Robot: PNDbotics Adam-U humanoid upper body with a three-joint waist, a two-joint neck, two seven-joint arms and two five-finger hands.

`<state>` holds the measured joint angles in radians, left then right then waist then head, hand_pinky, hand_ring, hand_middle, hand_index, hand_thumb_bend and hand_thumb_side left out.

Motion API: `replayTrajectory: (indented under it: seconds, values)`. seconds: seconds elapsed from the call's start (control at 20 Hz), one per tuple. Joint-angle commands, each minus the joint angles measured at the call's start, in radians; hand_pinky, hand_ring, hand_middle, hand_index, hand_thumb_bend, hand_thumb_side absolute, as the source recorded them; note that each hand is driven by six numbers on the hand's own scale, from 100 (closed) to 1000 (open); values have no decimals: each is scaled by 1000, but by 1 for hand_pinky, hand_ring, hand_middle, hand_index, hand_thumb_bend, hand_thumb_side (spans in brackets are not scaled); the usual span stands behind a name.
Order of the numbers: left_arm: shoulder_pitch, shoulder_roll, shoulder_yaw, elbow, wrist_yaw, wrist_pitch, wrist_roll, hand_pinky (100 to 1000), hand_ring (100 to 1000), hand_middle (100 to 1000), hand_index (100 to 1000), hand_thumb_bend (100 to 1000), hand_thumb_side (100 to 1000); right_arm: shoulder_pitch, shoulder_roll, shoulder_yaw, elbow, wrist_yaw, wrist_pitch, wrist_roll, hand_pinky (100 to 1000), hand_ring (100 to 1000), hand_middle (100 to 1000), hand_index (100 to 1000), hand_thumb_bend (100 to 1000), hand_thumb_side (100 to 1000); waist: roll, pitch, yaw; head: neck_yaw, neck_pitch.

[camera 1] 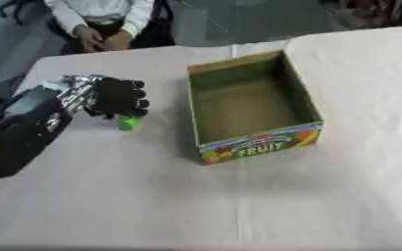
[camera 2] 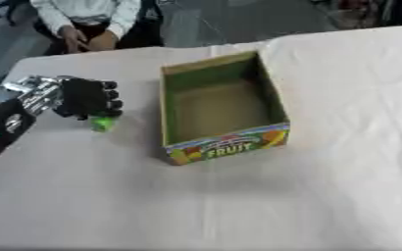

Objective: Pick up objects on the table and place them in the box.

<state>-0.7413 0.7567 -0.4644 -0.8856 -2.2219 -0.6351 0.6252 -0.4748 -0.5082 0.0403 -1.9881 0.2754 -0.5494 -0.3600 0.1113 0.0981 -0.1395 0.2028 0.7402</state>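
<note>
Near the white table's [camera 1: 110, 206] left edge, the black left hand [camera 1: 117, 97] curls its fingers [camera 1: 136, 104] over a small green object [camera 1: 129, 122]; the open cardboard fruit box [camera 1: 300, 93] beside it holds nothing.

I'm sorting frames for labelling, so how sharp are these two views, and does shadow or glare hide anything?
Left eye view: soft all over, the box label barely readable; the green object under the left robot hand is a blurry blob. Right eye view: equally soft; the white tablecloth looks washed out at right, shadows faint, nothing hidden by glare.

Matt cardboard box [camera 1: 300, 100], white cloth-covered table [camera 1: 136, 196], glossy black hand [camera 1: 118, 97]
</note>
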Motion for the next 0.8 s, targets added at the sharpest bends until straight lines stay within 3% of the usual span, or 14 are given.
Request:
replayTrajectory:
  seconds: [0.05, 0.1, 0.15, 0.2, 0.25, 0.3, 0.35, 0.5, 0.55, 0.8]
  values:
    - [-16, 16, 17, -10, 7, -272, 282, 701, 597, 700, 837, 1000, 269, -22, -8, -2, -12, 1, -4, 1, 369, 462, 543, 654, 100, 681, -7, -9, -1, 14, -18]
    - [-16, 14, 18, -15, 17, -272, 282, 701, 597, 700, 837, 1000, 269, -22, -8, -2, -12, 2, -4, 1, 369, 462, 543, 654, 100, 681, -8, -8, -1, 15, -19]
    - [-15, 13, 17, -20, 27, -272, 282, 575, 535, 627, 769, 1000, 238, -22, -8, -2, -12, 2, -4, 1, 370, 462, 543, 654, 100, 681, -8, -8, -1, 16, -19]
    - [-15, 13, 16, -26, 39, -272, 282, 549, 525, 619, 757, 1000, 233, -22, -7, -2, -12, 2, -3, 1, 370, 462, 543, 654, 100, 681, -8, -8, -1, 18, -19]
    - [-14, 13, 15, -31, 51, -272, 282, 455, 461, 554, 690, 1000, 208, -22, -7, -2, -12, 2, -3, 1, 370, 462, 543, 654, 100, 681, -8, -8, -2, 19, -18]
    - [-13, 14, 15, -33, 64, -272, 282, 463, 467, 560, 696, 1000, 213, -22, -7, -2, -12, 3, -3, 1, 370, 462, 543, 654, 100, 681, -8, -8, -2, 20, -18]
    - [-12, 14, 15, -33, 74, -272, 282, 384, 409, 509, 640, 1000, 191, -22, -7, -3, -12, 3, -3, 1, 370, 462, 543, 654, 100, 682, -8, -8, -2, 21, -18]
    - [-9, 15, 18, -29, 101, -272, 282, 322, 362, 490, 621, 1000, 166, -22, -7, -3, -12, 3, -2, 0, 370, 462, 543, 654, 100, 682, -8, -8, -1, 21, -17]
    - [-8, 15, 18, -28, 108, -272, 282, 248, 301, 461, 584, 1000, 139, -21, -7, -3, -12, 4, -2, 0, 368, 461, 543, 654, 100, 683, -8, -8, -1, 21, -17]
    - [-4, 13, 20, -22, 138, -272, 282, 166, 228, 413, 526, 999, 115, -21, -7, -3, -12, 4, -1, 0, 368, 461, 543, 655, 100, 683, -9, -8, 0, 23, -16]
